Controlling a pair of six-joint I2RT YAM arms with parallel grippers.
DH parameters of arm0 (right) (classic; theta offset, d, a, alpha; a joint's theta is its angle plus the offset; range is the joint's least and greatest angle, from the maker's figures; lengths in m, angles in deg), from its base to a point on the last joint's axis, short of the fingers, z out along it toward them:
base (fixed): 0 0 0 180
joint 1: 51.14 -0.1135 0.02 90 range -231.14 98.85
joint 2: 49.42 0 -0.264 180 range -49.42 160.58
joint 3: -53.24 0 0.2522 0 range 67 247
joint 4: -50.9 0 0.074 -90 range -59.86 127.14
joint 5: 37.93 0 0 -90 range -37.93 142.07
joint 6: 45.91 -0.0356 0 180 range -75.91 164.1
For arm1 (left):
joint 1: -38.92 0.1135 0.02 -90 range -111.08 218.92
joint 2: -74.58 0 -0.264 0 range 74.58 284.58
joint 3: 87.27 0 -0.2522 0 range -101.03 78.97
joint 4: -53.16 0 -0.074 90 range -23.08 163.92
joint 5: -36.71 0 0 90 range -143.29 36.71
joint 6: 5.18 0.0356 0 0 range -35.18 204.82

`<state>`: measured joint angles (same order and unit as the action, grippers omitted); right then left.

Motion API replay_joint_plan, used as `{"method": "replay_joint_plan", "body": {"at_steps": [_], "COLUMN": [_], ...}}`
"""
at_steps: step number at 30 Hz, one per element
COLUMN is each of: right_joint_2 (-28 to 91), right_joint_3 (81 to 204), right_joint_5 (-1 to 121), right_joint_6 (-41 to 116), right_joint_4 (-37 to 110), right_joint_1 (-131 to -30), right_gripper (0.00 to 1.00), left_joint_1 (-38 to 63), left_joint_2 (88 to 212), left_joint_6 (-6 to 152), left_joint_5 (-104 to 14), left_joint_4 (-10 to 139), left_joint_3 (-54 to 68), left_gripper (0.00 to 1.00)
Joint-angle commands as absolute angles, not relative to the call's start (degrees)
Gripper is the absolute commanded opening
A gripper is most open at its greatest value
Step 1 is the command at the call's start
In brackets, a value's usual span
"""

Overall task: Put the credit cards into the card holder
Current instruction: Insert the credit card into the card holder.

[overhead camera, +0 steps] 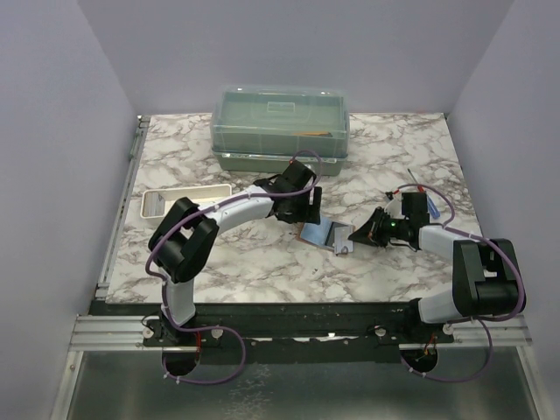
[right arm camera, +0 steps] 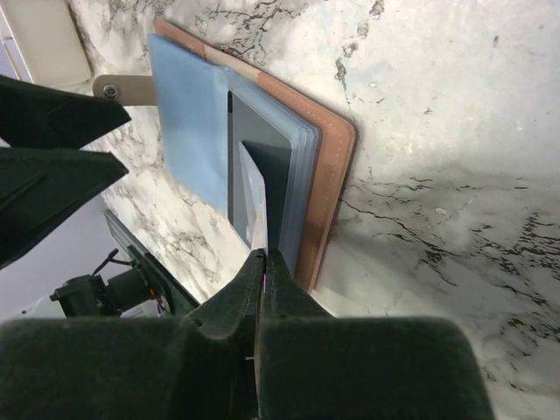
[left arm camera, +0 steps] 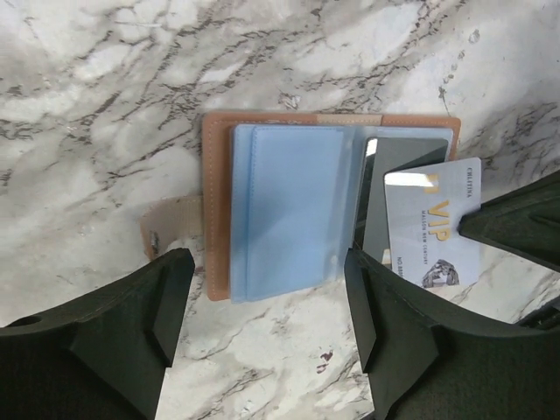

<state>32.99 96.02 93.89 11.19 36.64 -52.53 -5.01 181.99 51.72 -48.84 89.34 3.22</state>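
The brown card holder lies open on the marble, its bluish pockets facing up and its snap tab sticking out to one side. My right gripper is shut on a pale credit card printed VIP, seen edge-on in the right wrist view. The card's far end rests against the holder's inner pockets. A dark card sits in a pocket beside it. My left gripper hovers open over the holder's edge, with the blue pockets in view between its fingers. In the top view the card holder lies between the left gripper and the right gripper.
A translucent green lidded box stands at the back of the table. A long white tray lies at the left, close to the left arm. A few thin small items lie behind the right gripper.
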Motion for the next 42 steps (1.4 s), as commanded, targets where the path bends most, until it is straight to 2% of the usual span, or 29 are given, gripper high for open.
{"method": "replay_joint_plan", "body": {"at_steps": [1,11,16,22,27,31,34,35,40,42], "right_joint_2": [33.6,35.0,36.8,38.1,38.8,38.7,38.0,37.4,36.7,36.6], "right_joint_3": [98.0,98.7,98.9,100.1,100.9,101.7,102.5,103.4,103.7,103.6], "right_joint_5": [95.4,97.1,97.5,97.4,97.2,95.7,94.0,92.5,92.0,92.1], "right_joint_6": [12.2,11.2,10.7,10.7,10.6,10.6,10.1,10.0,10.6,10.8], "right_joint_4": [35.4,36.6,39.5,39.7,39.5,37.5,34.0,29.6,27.6,28.0], "right_joint_1": [-52.4,-53.0,-53.8,-54.6,-55.0,-55.3,-55.6,-55.9,-56.0,-56.1], "right_gripper": [0.00,0.00,0.00,0.00,0.00,0.00,0.00,0.00,0.00,0.00], "left_joint_1": [-3.2,-5.1,-5.3,-5.3,-5.3,-5.3,-5.3,-5.3,-4.5,-3.7], "left_joint_2": [183.1,191.4,192.9,193.1,193.4,193.7,193.6,192.2,188.1,187.0], "left_joint_6": [53.9,55.8,54.6,54.4,54.3,54.7,54.6,55.2,54.1,53.1], "left_joint_5": [-45.5,-50.0,-51.5,-52.6,-52.4,-52.3,-52.1,-51.5,-47.0,-44.1], "left_joint_4": [92.3,93.2,93.3,93.4,93.2,93.2,93.3,93.5,94.3,94.0], "left_joint_3": [1.7,-0.6,0.2,2.3,2.3,2.4,2.7,2.8,2.1,1.9], "left_gripper": [0.78,0.78,0.62,0.35,0.26,0.23,0.24,0.36,0.60,0.66]}}
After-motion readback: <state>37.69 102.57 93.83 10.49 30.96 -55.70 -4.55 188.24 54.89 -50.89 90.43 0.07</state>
